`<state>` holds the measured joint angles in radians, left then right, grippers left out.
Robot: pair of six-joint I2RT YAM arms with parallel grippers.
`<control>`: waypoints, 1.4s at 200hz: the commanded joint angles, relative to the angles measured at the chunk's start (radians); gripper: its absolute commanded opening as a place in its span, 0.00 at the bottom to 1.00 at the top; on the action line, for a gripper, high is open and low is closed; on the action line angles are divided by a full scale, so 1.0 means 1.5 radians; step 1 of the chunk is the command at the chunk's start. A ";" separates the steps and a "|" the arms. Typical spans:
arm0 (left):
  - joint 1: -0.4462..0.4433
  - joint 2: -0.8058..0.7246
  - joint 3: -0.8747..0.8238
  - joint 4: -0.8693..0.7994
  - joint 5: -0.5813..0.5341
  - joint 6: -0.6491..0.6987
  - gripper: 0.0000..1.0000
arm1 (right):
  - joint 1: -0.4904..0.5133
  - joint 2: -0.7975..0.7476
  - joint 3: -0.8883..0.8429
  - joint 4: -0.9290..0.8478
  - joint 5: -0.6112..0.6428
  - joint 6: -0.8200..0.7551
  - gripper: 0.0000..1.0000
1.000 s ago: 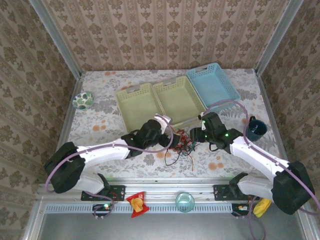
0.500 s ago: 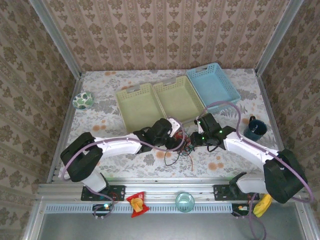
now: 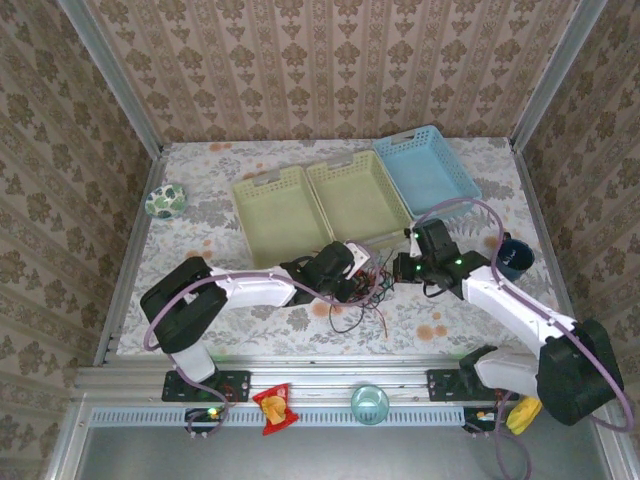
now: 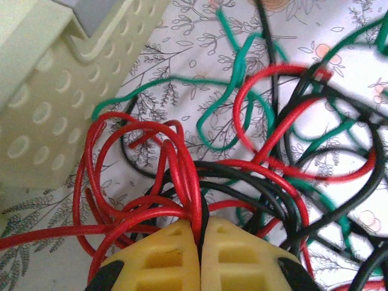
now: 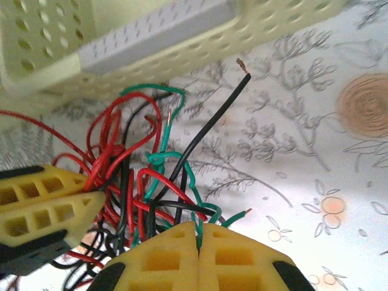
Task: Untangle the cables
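Tangle on the flowered table (image 3: pixel 200 250): the cables (image 3: pixel 362 297) lie in one knot just in front of the middle yellow-green basket (image 3: pixel 357 196), between the two arms.

On the knot's left edge sits the left gripper (image 4: pixel 200 233), its yellow pads pressed together with loops of the red cable (image 4: pixel 176 157) pinched in the seam. From those pads the rest of the snarl spreads ahead and to the right, where the green cable (image 4: pixel 233 79) and the black cable (image 4: pixel 357 200) cross over the red.

On the knot's right edge the right gripper (image 5: pixel 197 233) is likewise closed, and a strand of the green cable runs into the seam (a black strand may be caught there too; I cannot tell).

The two grips therefore face each other across the knot, the left one lower and closer to it, on a line running left to right along the basket's front wall. Judging from this, the coming move depends on drawing the hands apart along that line, red going left and green going right. The risk is that the crossings tighten instead of slipping free.
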<state>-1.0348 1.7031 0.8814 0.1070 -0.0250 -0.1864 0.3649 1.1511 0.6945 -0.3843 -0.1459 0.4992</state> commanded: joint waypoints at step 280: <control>-0.025 -0.084 0.070 0.055 0.013 0.097 0.86 | -0.183 0.014 -0.037 -0.028 0.012 0.129 0.51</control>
<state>-1.0500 1.4994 0.9268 0.1757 -0.0448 -0.1028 0.0845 1.2041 0.6464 -0.4072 -0.1829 0.6922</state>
